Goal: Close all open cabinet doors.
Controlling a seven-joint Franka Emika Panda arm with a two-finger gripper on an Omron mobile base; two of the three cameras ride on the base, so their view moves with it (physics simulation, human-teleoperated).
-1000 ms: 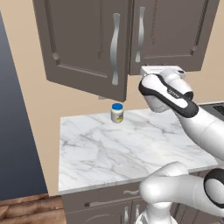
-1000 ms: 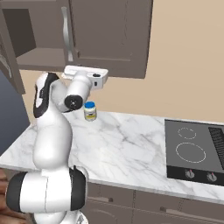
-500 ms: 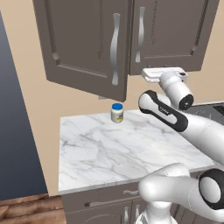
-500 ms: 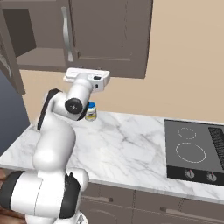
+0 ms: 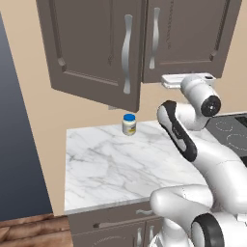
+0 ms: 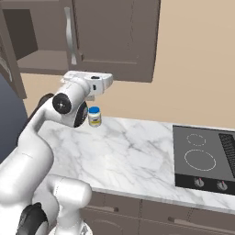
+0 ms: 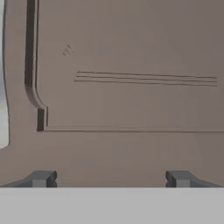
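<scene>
My end effector [image 7: 109,178] is spread wide and holds nothing. Its tips are right up close to the right cabinet door [image 7: 131,87], at its low panel. That door [image 5: 188,34] looks shut. The left cabinet door [image 5: 91,48] beside it hangs open, swung out above the marble surface [image 5: 111,164]. A small jar [image 5: 129,124] stands on the surface under the open door.

We see a white marble countertop [image 5: 106,169] as the landmark. A small jar with a blue lid [image 5: 129,124] stands upright at its back edge, near the beige wall [image 6: 193,59]. A black induction cooktop [image 6: 209,158] is set into the countertop's right end. Brown drawer fronts [image 5: 116,222] sit below it.
</scene>
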